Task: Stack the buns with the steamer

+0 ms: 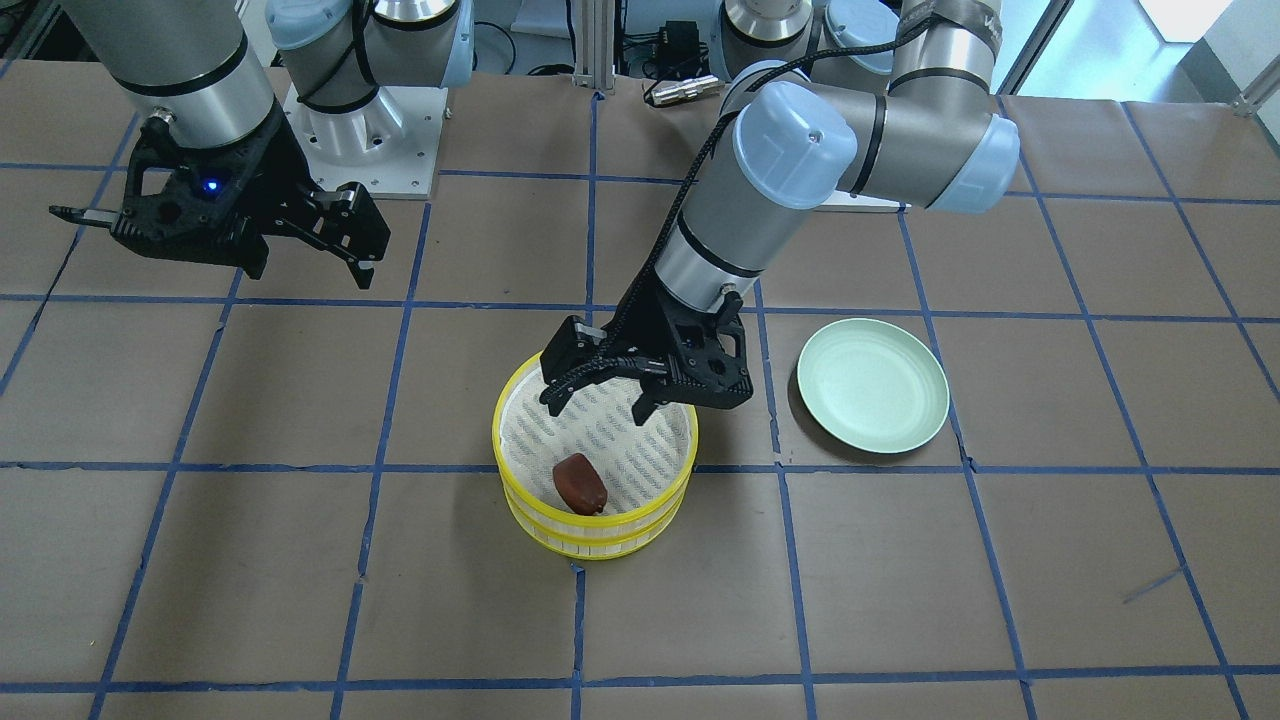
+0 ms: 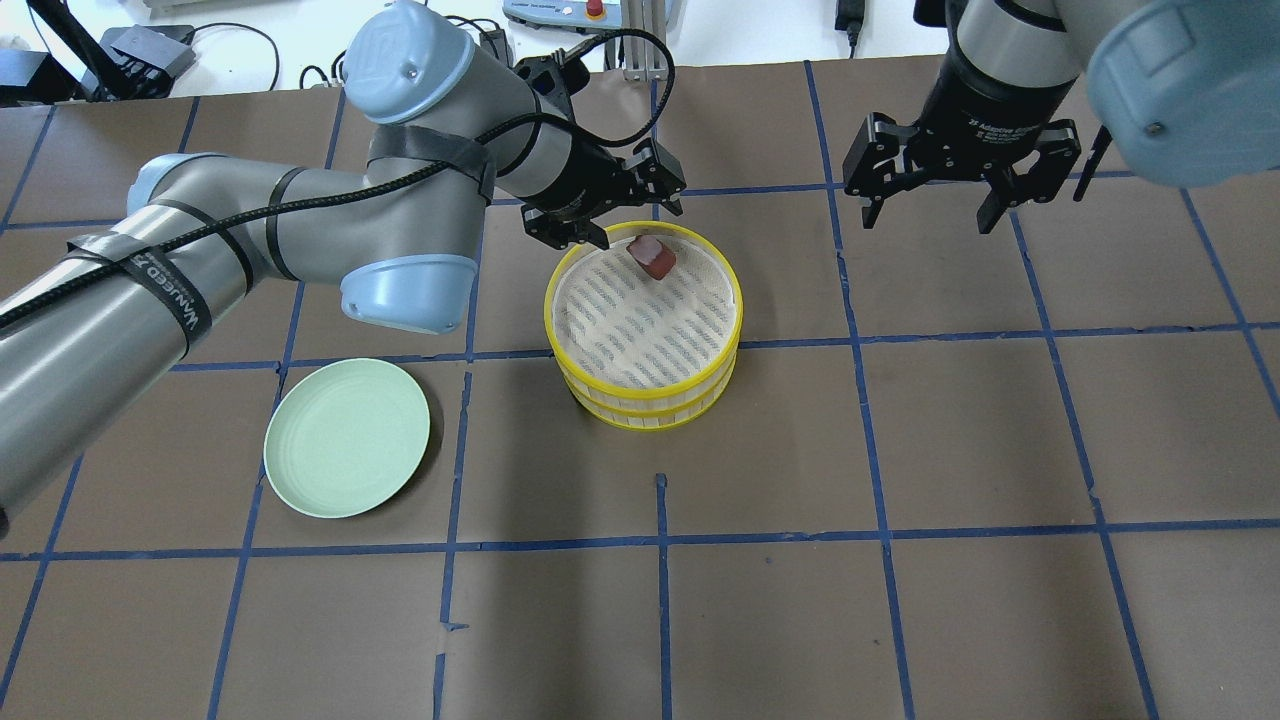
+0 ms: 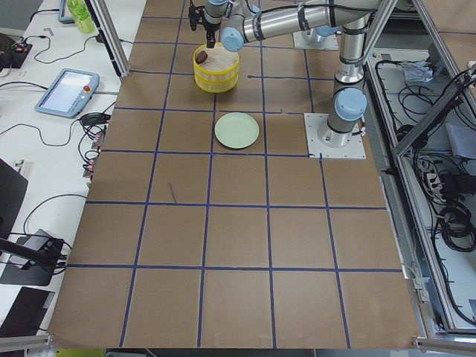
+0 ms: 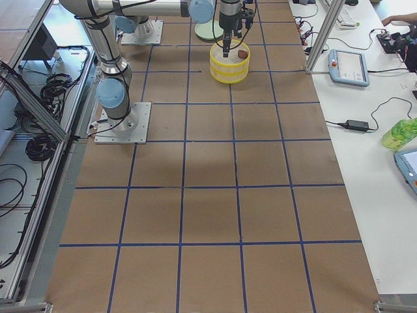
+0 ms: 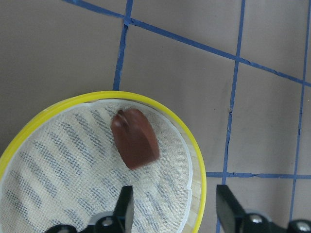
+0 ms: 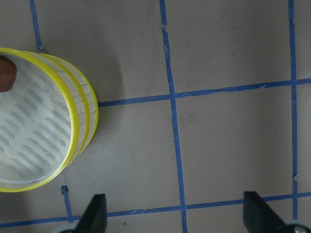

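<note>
Two yellow-rimmed steamer trays [image 1: 497,440] sit stacked one on the other, also in the overhead view [image 2: 548,310]. A glossy reddish-brown bun [image 1: 579,483] lies in the top tray near its far side [image 2: 652,257] [image 5: 135,137]. The white bun is hidden. My left gripper [image 1: 597,408] is open and empty, just above the top tray's rim on the robot's side [image 2: 625,215] [image 5: 176,213]. My right gripper [image 2: 928,215] is open and empty, raised well off to the stack's side [image 1: 210,245] [image 6: 175,216].
A pale green plate [image 2: 346,438] lies empty on the table beside the stack, under my left arm's side [image 1: 872,385]. Brown paper with blue tape lines covers the table.
</note>
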You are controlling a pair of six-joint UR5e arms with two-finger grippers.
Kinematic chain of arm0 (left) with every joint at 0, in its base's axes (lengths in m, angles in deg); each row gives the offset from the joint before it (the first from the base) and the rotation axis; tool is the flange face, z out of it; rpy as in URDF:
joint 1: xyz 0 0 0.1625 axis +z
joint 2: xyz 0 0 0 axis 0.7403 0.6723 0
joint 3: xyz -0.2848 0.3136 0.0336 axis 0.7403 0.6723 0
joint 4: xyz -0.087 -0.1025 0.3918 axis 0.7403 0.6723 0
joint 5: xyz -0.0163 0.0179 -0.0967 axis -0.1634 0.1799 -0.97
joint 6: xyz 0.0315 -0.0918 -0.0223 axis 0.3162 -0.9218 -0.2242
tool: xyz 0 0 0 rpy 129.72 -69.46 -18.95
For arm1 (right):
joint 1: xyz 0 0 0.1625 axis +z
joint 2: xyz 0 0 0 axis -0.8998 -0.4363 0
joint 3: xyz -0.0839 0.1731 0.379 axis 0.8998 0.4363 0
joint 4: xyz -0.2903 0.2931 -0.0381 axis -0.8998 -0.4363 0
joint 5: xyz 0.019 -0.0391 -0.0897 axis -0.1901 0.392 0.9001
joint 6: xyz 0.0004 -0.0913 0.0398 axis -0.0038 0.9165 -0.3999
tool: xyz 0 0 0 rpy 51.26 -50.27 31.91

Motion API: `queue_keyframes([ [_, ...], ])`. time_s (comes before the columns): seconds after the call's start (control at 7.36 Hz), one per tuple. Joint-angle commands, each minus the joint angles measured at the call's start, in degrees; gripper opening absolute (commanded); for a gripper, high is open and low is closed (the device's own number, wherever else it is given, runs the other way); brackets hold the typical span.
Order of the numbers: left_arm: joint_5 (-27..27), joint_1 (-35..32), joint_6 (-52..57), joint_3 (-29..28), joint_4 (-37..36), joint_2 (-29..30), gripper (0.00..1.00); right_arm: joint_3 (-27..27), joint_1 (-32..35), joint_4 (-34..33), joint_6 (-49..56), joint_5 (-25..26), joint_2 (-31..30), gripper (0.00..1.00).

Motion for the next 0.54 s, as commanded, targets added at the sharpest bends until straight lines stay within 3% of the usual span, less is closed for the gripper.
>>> queue_keyframes([
  [0.0, 4.3, 6.7, 14.4, -0.6, 5.9, -2.9, 1.0, 0.0, -0.1, 0.0, 0.1, 0.0, 0.0, 1.0],
  [0.27, 5.9, 12.5, 19.1, -1.3, 21.2, -7.7, 1.0, 0.0, 0.0, 0.1, 0.1, 0.0, 0.0, 1.0],
  [0.41, 9.2, 15.2, 23.9, -2.4, 28.9, -11.8, 1.0, 0.0, 0.0, 0.1, 0.1, 0.0, 0.0, 1.0],
])
